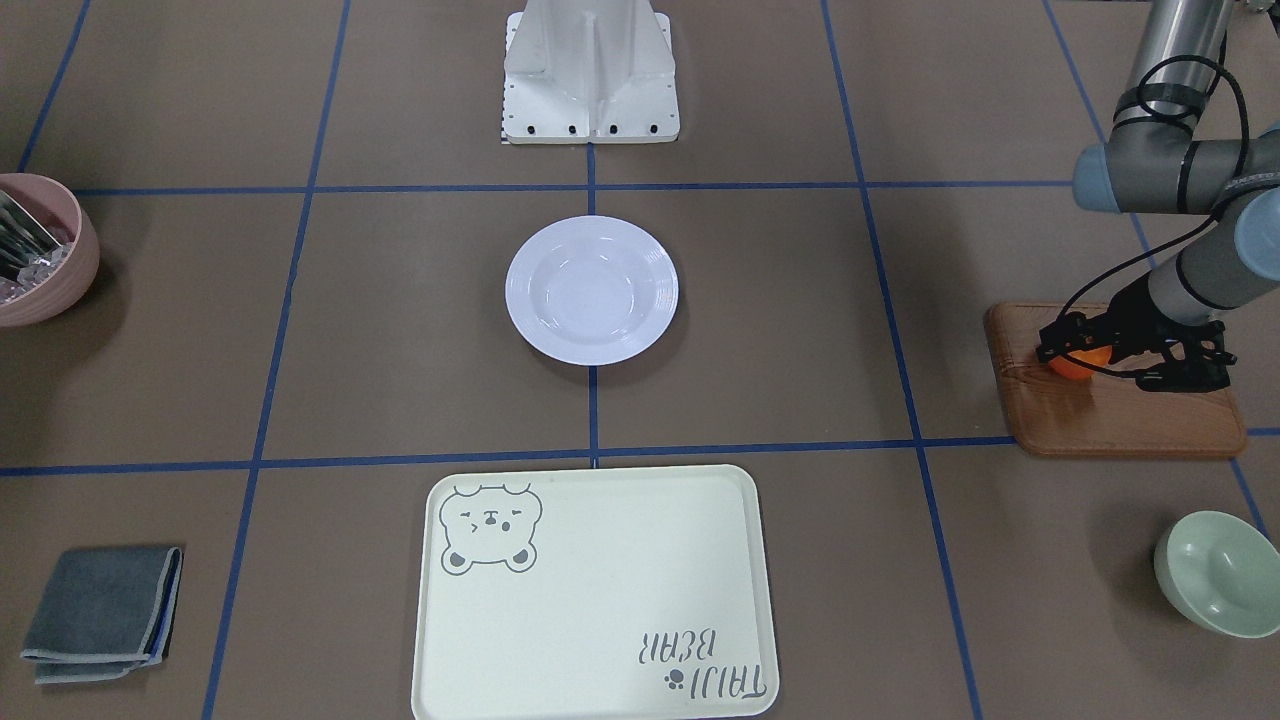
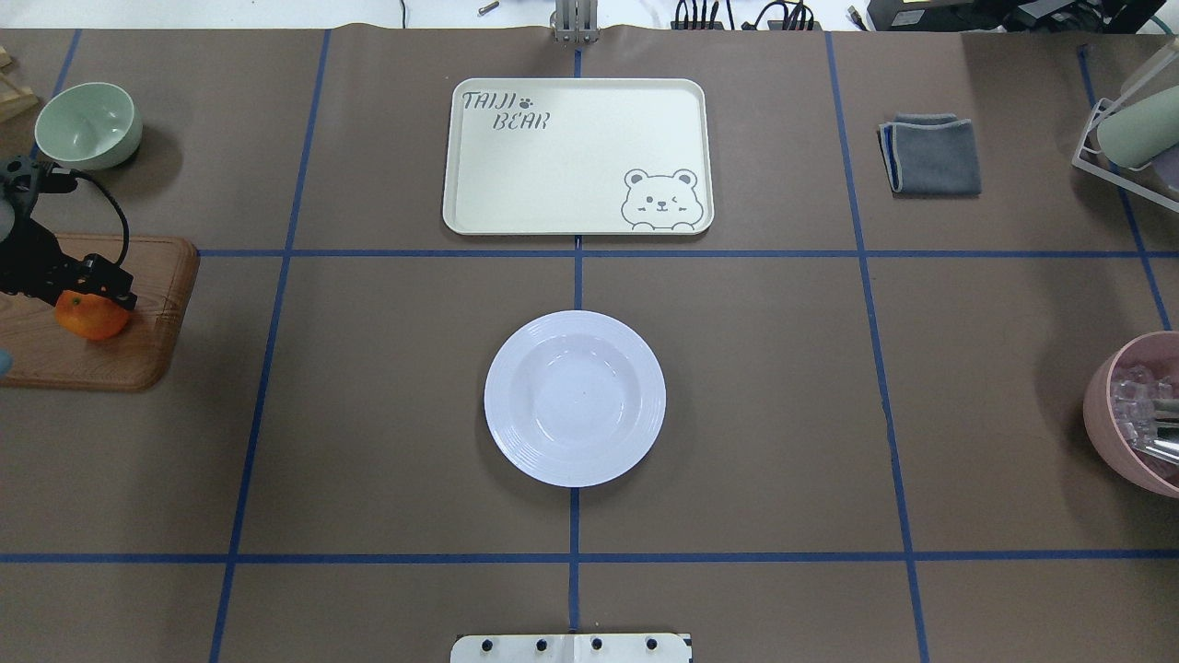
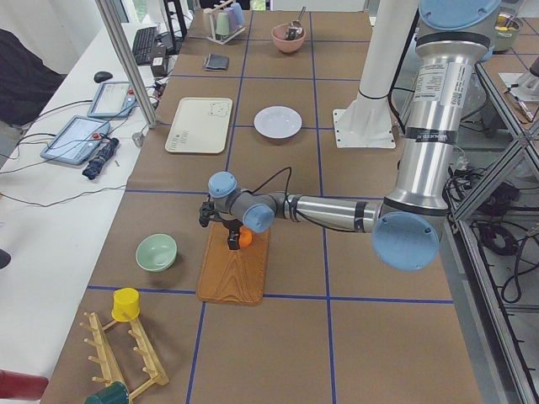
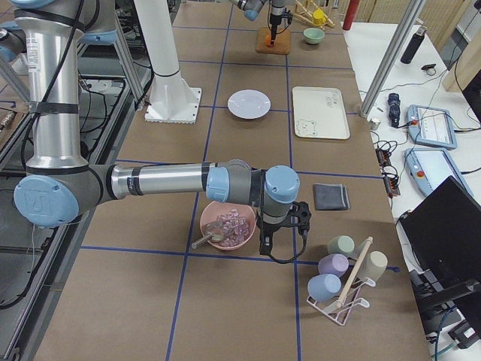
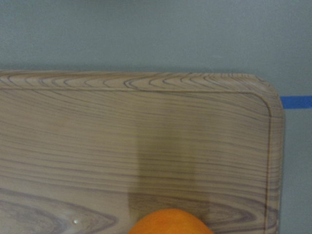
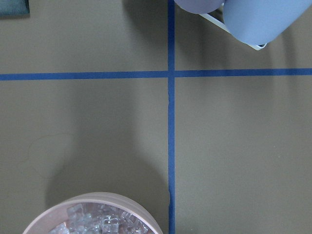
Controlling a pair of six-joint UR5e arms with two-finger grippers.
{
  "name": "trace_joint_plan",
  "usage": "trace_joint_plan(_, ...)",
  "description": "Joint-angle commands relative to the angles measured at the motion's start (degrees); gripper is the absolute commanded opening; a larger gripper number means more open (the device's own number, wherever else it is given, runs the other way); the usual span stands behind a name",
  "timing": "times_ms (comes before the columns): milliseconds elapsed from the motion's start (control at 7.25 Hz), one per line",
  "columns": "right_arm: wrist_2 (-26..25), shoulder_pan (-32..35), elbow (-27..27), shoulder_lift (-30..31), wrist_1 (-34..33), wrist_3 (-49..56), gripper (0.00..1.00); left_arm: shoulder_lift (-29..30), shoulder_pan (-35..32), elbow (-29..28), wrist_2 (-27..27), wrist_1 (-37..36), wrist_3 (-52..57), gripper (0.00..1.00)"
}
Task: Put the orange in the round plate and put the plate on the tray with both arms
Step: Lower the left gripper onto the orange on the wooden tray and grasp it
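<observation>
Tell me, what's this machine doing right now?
The robot's left gripper is down at the orange on the wooden board, its fingers around the fruit. Whether it has a firm grip can't be told. The white round plate sits empty mid-table, apart from the empty tray. The right gripper hangs beside a pink bowl of ice, away from all that.

Overhead camera: high behind the robot base, facing forward and down. Plate (image 2: 574,398) mid-table (image 2: 368,414), tray (image 2: 577,157) beyond the plate.
Front camera: across from the plate, facing the base, steep; shares plate and tray, reversed.
Two end cameras: high and far, looking along the table from either side of the plate.
Left wrist camera: very close over the wooden board (image 5: 146,146), left of the plate.
Right wrist camera: close over the pink bowl (image 6: 92,197), right of the plate.
</observation>
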State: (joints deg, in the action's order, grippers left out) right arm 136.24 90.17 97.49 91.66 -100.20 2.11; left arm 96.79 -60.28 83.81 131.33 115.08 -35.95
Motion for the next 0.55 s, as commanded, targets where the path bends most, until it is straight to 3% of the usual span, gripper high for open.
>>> trace_joint_plan(0,0.07,0.00,0.07,0.01,0.01,0.00,1.00,-0.99,0.16,1.09,1.12,-0.12,0.09,0.96)
trace_joint_plan(138,0.08,0.00,-0.02,0.10,0.01,0.00,1.00,-2.12,0.16,2.40,1.12,-0.38,0.09,0.77)
trace_joint_plan(414,0.07,0.00,-0.10,0.01,0.01,-0.09,1.00,-3.36,-0.02,4.77,0.95,-0.47,0.18,0.17)
